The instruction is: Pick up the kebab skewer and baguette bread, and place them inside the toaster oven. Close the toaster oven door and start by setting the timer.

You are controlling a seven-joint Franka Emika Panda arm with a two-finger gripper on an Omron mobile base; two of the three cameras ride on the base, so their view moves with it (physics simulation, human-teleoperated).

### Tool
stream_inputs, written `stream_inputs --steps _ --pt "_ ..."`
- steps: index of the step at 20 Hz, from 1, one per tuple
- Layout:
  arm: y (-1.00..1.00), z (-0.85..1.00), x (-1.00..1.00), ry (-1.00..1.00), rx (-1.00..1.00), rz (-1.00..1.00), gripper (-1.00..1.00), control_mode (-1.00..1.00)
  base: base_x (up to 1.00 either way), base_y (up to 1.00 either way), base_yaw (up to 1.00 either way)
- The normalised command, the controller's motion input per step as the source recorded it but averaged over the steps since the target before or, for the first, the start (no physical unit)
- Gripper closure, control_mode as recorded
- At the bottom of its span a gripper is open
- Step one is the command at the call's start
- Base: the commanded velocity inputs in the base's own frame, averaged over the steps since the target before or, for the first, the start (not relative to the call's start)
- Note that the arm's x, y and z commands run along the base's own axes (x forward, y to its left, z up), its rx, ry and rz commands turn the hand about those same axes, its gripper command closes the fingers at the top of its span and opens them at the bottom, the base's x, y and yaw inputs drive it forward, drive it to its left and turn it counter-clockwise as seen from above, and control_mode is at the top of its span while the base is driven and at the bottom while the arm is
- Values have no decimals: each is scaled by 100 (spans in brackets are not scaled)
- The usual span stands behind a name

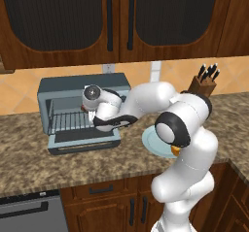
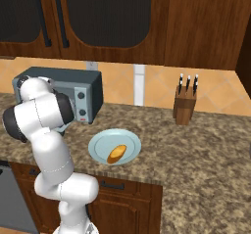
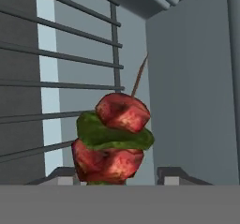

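Item: kebab skewer. Red chunks with a green piece between, thin stick pointing away from my hand. Location: inside the toaster oven, over the wire rack, close to the grey back wall.

Item: my gripper. Location: reached into the oven cavity. The two finger tips stood apart, one on each side of the skewer's lowest chunk, with visible gaps on both sides; I judged the jaws parted and the skewer no longer clamped, though whether a tip touched it I could not tell.

Item: toaster oven door. Dropped flat toward the counter, open.

Item: baguette bread. Location: on the pale blue plate, on the counter to the right of the oven, well apart from my hand.

Handling note, step in hand: releasing the skewer on the rack. Best done, in my judgement, by opening wider before any retreat, then backing straight out along the stick's line, level, so neither tip dragged the chunks nor caught a rack wire. Risk: the skewer rolling or slipping between wires.
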Motion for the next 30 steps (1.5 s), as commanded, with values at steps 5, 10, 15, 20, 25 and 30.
stream_inputs --steps 5,10,15,20,25,30 --pt "0 0 0 0 0 0 -100 -100 0 0 0" --pt "0 0 0 0 0 0 -100 -100 0 0 0" --pt "-32 8 -56 1 1 -7 -100 -100 0 0 0" --pt "-89 53 -87 20 15 -40 -100 -100 0 0 0" --pt "-100 87 -39 34 29 -57 -100 -100 0 0 0" --pt "-95 58 -20 30 24 -70 -100 -100 0 0 0"
